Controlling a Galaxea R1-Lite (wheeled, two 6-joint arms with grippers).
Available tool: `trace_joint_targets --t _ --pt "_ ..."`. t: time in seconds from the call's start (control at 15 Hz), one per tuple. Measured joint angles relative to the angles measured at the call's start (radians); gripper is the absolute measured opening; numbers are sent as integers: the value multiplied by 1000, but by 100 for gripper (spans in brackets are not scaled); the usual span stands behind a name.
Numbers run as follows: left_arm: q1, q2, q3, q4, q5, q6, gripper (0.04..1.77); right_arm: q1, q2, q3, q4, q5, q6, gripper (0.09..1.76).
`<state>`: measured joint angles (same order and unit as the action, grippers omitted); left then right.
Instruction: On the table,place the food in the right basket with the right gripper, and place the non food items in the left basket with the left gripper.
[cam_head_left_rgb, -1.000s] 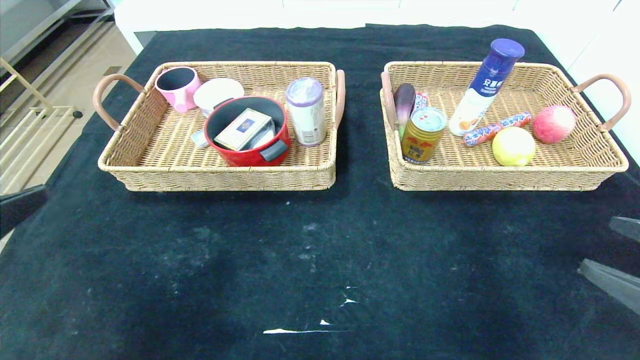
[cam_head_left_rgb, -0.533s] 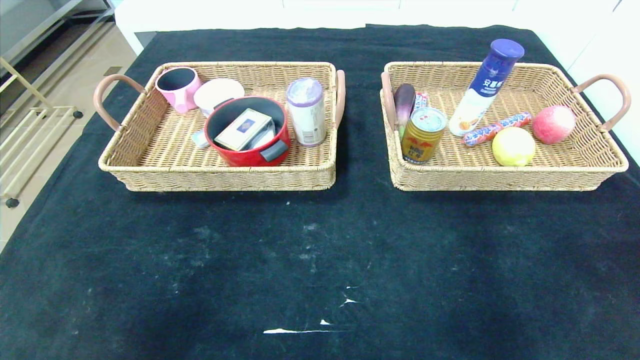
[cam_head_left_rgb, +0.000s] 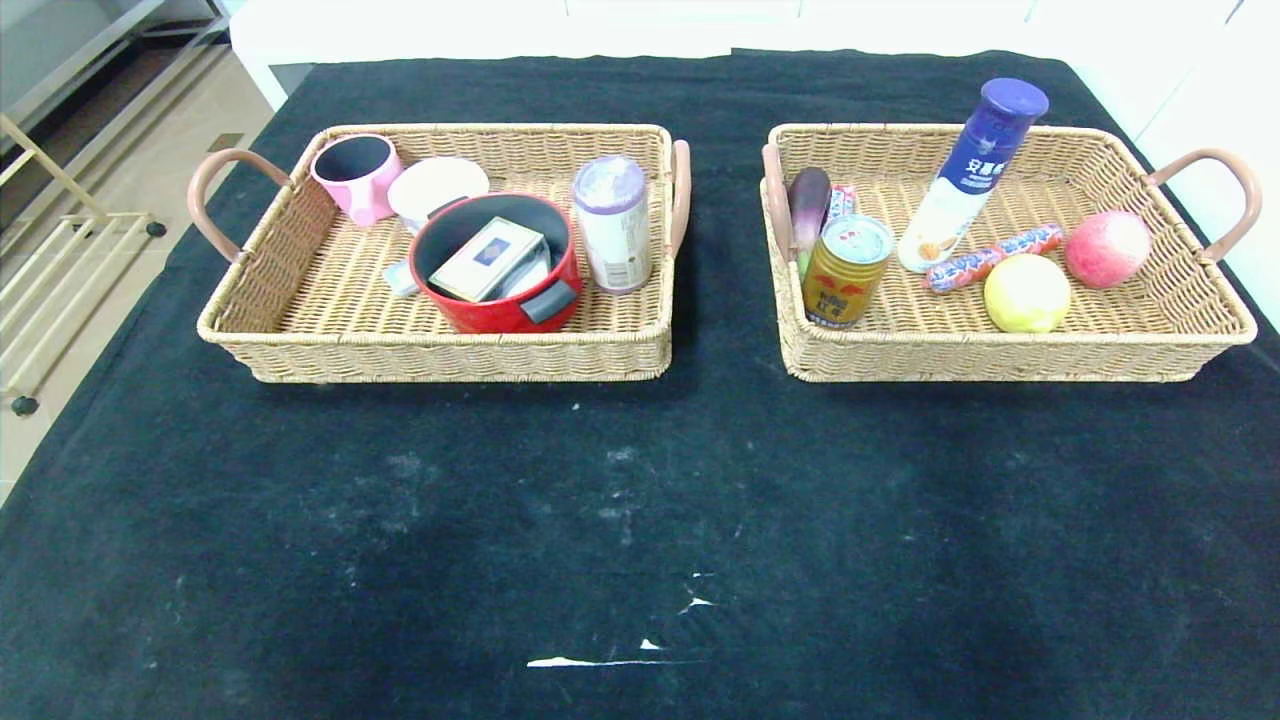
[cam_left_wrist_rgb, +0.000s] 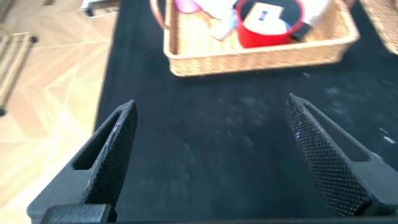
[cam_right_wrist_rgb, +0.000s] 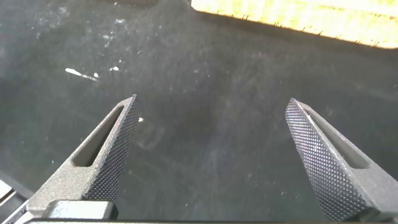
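Note:
The left basket (cam_head_left_rgb: 300, 300) holds the red pot (cam_head_left_rgb: 495, 310) with the cream card box (cam_head_left_rgb: 487, 258) inside it, and a white rounded block (cam_head_left_rgb: 437, 185) behind. In the right basket (cam_head_left_rgb: 1150, 330) are the lemon (cam_head_left_rgb: 1026, 293), the gold can (cam_head_left_rgb: 845, 270) and the white-and-blue bottle (cam_head_left_rgb: 970, 170). Neither arm shows in the head view. My left gripper (cam_left_wrist_rgb: 211, 101) hangs open and empty over the black cloth, short of the left basket (cam_left_wrist_rgb: 261, 59). My right gripper (cam_right_wrist_rgb: 212, 99) is also open and empty above the table (cam_head_left_rgb: 640, 500).
A pink cup (cam_head_left_rgb: 358, 176) and a purple-capped canister (cam_head_left_rgb: 612, 222) also stand in the left basket. An eggplant (cam_head_left_rgb: 808, 205), a wrapped sausage (cam_head_left_rgb: 990, 257) and a pink fruit (cam_head_left_rgb: 1107, 248) lie in the right one. The floor drops off past the table's left edge.
Both grippers have drawn back out of the head view; a second ago their tips showed at its left and right edges. The baskets and their contents have not moved.

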<state>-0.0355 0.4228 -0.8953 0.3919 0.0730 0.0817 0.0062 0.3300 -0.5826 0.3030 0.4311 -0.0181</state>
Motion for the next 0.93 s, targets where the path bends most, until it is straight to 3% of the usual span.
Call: trace_joint_targets --t 0.33,0.67,0.93 --pt "36 -127 44 82 -70 -13 172 0 -109 60 2 2 22 171" --pt "41 -278 206 70 -81 -15 172 0 -214 145 -9 -4 22 171" --pt "37 -348 400 -111 -86 -12 172 -3 -295 222 -15 -24 14 171"
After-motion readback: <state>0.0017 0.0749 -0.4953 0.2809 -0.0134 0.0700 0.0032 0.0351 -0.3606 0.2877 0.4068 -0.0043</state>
